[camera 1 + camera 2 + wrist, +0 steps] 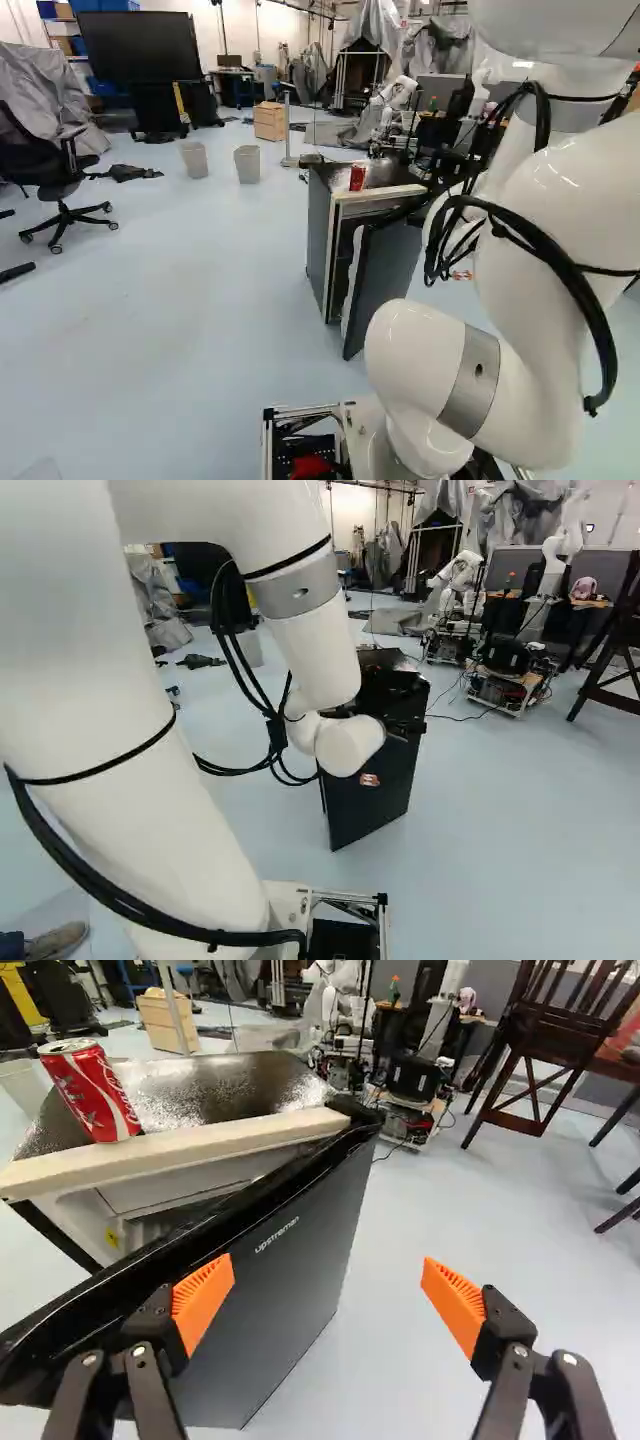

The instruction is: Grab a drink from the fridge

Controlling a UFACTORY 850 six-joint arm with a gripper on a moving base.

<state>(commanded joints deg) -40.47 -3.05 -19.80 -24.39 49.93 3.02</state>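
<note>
And here's the red drink can (92, 1090), upright on top of the compact fridge (318, 225), right by the pale strip (215, 1148) along its front edge! The dark fridge door (290, 1300) stands partly open, its black top edge slanting across, with a bit of the pale interior showing through the gap. The white arm (335, 655) reaches out towards the door, and the jaws are spread wide, nothing pinched between them! One orange pad (203, 1300) shows against the door's outer face, whether touching I cannot tell; the other (455, 1305) is out over the pale floor (400, 1380). The can is ahead of the jaws, off to the door side, beyond that black edge. In the background, there's another robot (460, 575), a wooden box (269, 120), two bins (247, 164) and a dark wooden chair (530, 1060).
</note>
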